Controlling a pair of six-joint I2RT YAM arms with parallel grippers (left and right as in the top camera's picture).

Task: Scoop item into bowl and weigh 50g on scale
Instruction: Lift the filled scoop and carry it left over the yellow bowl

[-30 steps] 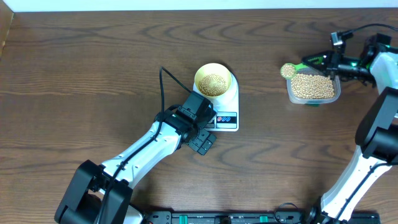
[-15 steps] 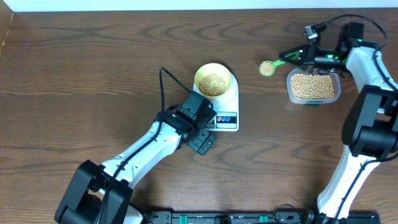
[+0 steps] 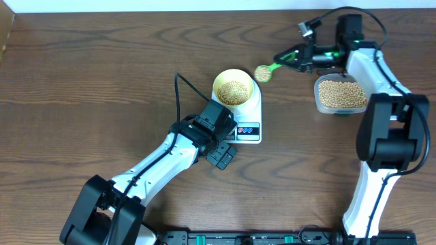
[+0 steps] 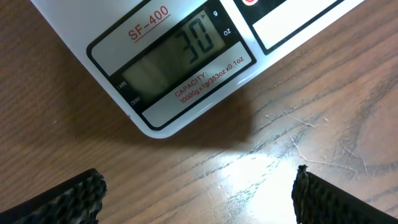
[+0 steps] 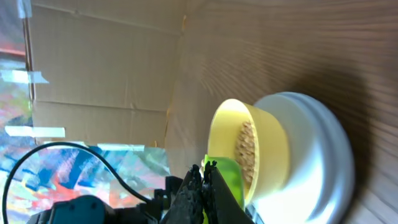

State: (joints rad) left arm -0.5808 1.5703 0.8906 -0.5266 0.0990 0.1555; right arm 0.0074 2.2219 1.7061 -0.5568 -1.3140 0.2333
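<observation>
The pale yellow bowl (image 3: pixel 234 87) holds tan beans (image 3: pixel 235 90) and stands on the white scale (image 3: pixel 249 131). In the left wrist view the scale's display (image 4: pixel 186 56) reads 30. My right gripper (image 3: pixel 285 58) is shut on the handle of a green scoop (image 3: pixel 263 72) that is full of beans, held in the air just right of the bowl's rim. The right wrist view shows the bowl (image 5: pixel 227 134), its beans (image 5: pixel 247 152) and the scoop (image 5: pixel 228 180) by my shut fingers (image 5: pixel 204 183). My left gripper (image 3: pixel 221 155) is open and empty at the scale's front edge, and also shows in the left wrist view (image 4: pixel 199 190).
A clear plastic tub (image 3: pixel 343 95) full of beans stands at the right, under my right arm. A black cable (image 3: pixel 178 95) loops up from the left arm. Bare wooden table lies left of and in front of the scale.
My right arm has swung left with the loaded scoop, from over the tub to beside the bowl. The left arm, bowl and scale have not moved.
</observation>
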